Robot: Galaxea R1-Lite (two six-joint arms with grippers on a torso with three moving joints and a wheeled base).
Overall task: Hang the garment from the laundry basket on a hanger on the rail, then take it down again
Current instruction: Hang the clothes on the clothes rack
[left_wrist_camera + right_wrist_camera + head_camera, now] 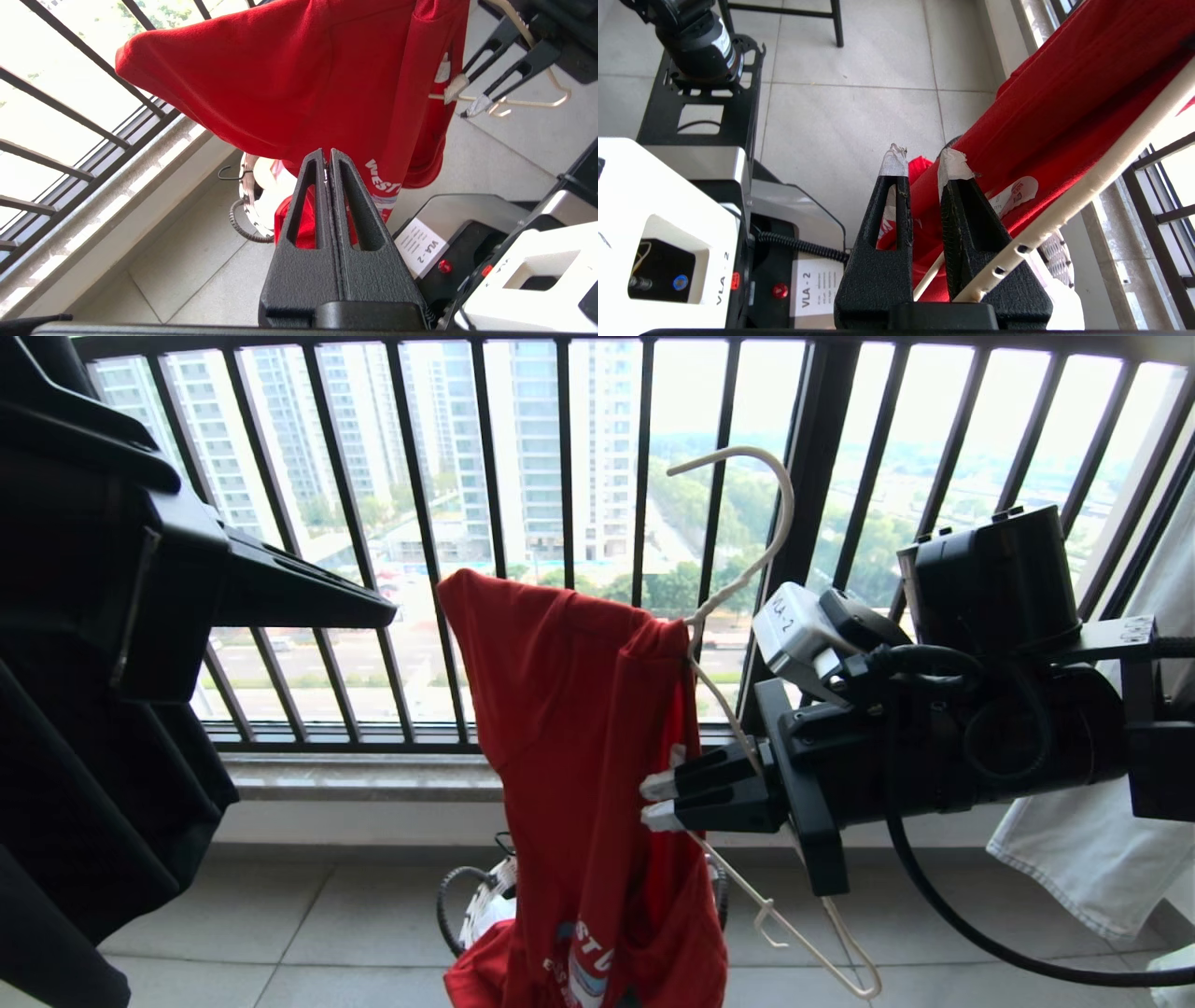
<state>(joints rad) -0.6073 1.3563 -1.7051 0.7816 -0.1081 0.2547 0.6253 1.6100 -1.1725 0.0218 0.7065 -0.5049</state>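
Right gripper (655,801) level, around hanger (747,569)

Head view: from high up, facing forward toward the dark window railing (523,523), very near the red garment (569,728) and the right gripper (653,801). Left wrist view: from behind the shut left gripper (326,156), looking along its fingers at the same garment (289,84) and the laundry basket (247,205) beyond. Right wrist view: close behind its own fingers, facing the floor, sharing garment (1064,102) and hanger (1087,186) with both others.
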